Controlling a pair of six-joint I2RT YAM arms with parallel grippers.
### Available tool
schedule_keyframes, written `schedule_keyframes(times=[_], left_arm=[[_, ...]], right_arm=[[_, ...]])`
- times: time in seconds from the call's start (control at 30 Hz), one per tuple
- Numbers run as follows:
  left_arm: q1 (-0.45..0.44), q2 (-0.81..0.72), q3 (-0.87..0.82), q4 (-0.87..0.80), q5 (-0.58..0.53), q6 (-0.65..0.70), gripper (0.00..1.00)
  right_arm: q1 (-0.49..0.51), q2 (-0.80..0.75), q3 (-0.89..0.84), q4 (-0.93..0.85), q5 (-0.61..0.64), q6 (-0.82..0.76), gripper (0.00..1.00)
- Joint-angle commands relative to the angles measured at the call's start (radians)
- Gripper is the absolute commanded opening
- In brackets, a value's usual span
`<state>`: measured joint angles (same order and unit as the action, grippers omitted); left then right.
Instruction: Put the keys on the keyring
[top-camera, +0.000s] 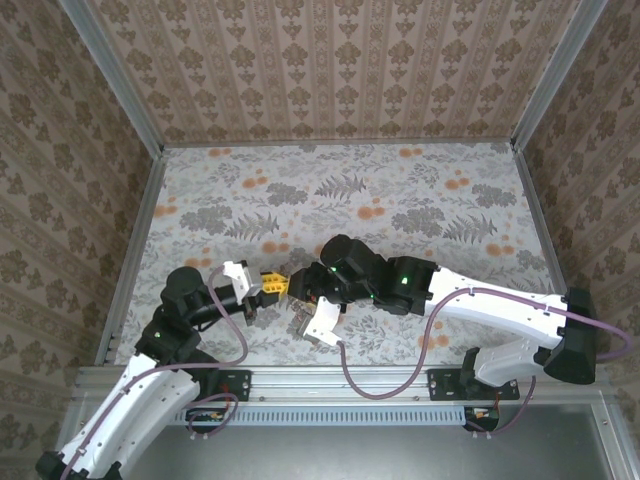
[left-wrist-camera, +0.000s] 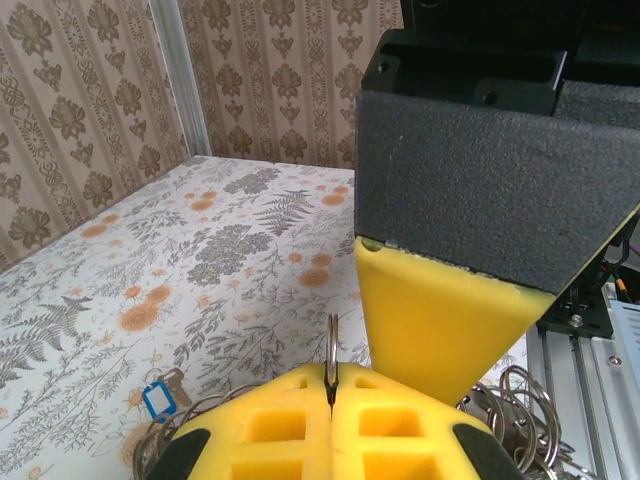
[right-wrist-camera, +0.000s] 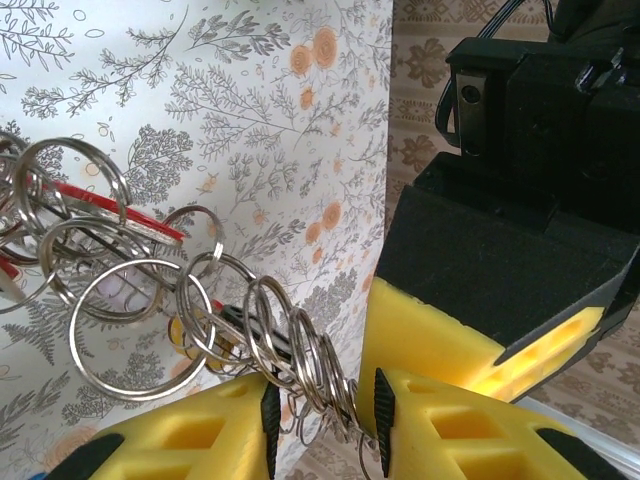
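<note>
Nearest the lens in the left wrist view, the left pincer (left-wrist-camera: 330, 388) is fully closed. Its jaws are pressed together on the keyring (left-wrist-camera: 331, 345), a thin metal ring held upright and edge-on, with its upper arc clear above the tips. Just beyond, the right pincer (right-wrist-camera: 322, 405) is met nose to nose. Its jaws are set partly apart and a run of split rings (right-wrist-camera: 290, 345) passes through the gap; whether any is pinched cannot be told. Further out the keys (right-wrist-camera: 105, 207) are gathered in a tangled bunch. A blue tag (left-wrist-camera: 158, 399) is seen low beside the left pincer, over the flowered tabletop (left-wrist-camera: 230, 230). From above, the whole meeting is placed near the tabletop's near edge, left of its middle.

The threading step is judged to be in hand, with the ring presented by one pincer and the bunch worked by the other. A single key's ring would next need to be singled out, lined up with the split of the held ring and slid on. A firm left hold and a very small, exact approach are called for.

Two pincers are counted, and one ring in the left grip. Roughly ten split rings are made out, though an exact count is prevented by overlap. One blue tag and two patches of red are seen, and the number of keys cannot be counted.
</note>
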<state>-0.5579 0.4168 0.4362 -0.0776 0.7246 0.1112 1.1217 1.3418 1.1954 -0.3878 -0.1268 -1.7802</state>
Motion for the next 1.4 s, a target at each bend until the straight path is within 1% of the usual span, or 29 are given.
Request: schedule_keyframes(times=[0.0,0.13,0.3,0.53,1.0,1.17,1.37], left_arm=[[-0.010,-0.018,-0.005,0.058,0.003,-0.015,0.00],[-0.011,-0.017,-0.011,0.069,-0.005,-0.016,0.00],[-0.013,-0.017,-0.016,0.081,-0.004,-0.021,0.00],[-0.014,-0.017,-0.019,0.080,-0.006,-0.019,0.00],[-0.018,-0.017,-0.021,0.093,-0.010,-0.025,0.00],[-0.019,-0.018,-0.022,0.091,-0.010,-0.025,0.00],[-0.020,-0.018,-0.024,0.094,-0.016,-0.028,0.00]], right_arm=[[0.003,-0.018,0.029,-0.025,0.014,-0.014,0.36],[0.003,-0.020,0.035,-0.039,0.021,-0.024,0.37],[0.003,-0.019,0.046,-0.048,0.021,-0.022,0.28],[0.003,-0.020,0.055,-0.050,-0.003,-0.006,0.22],[0.003,-0.006,0.035,-0.055,-0.007,0.053,0.26],[0.003,-0.006,0.036,-0.054,-0.012,0.058,0.19],[0.003,-0.002,0.040,-0.067,-0.015,0.060,0.19]])
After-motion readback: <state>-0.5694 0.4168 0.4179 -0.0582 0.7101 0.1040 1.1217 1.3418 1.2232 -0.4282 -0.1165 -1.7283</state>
